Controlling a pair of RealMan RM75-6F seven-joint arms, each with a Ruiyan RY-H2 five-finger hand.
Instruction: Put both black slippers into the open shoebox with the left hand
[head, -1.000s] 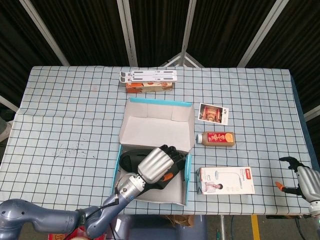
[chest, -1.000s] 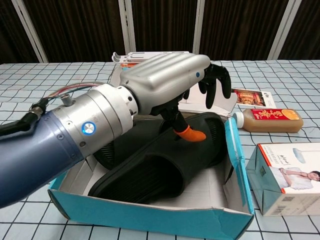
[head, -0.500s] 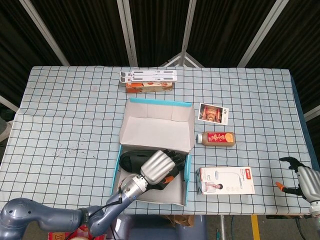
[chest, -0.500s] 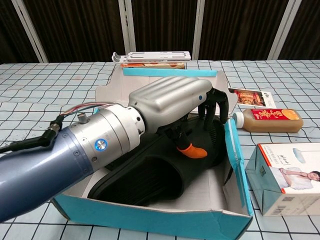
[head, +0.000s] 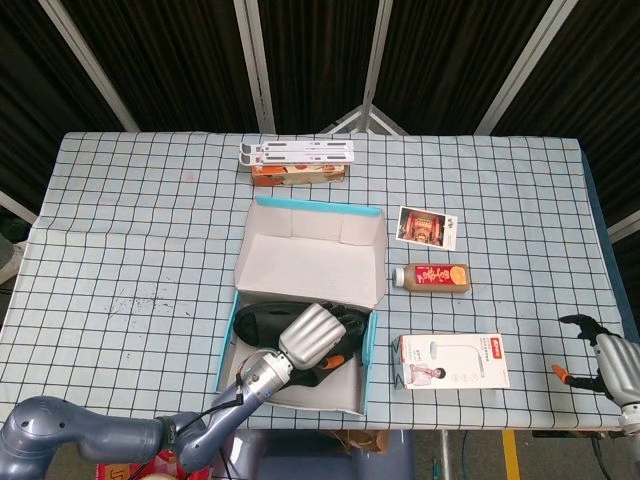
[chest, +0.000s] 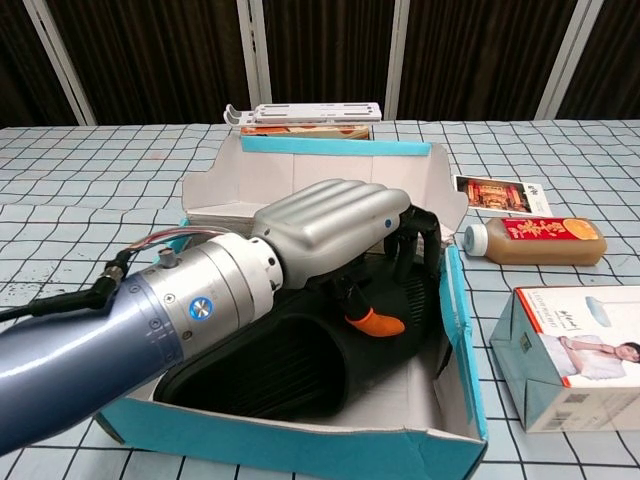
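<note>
The left hand (chest: 345, 225), fingers curled onto a black slipper (chest: 300, 365) in the shoebox (chest: 455, 300), risks dragging it out on withdrawal.

Matt black ribbed slippers (chest: 300, 365), cardboard shoebox (chest: 300, 450), glossy metal left hand (chest: 330, 225)

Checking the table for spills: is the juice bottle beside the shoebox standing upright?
No. In the head view the juice bottle lies on its side on the checked table, just right of the shoebox.

Black slippers (chest: 300, 365), teal-edged shoebox (chest: 455, 300), checked tablecloth (head: 130, 230)
</note>
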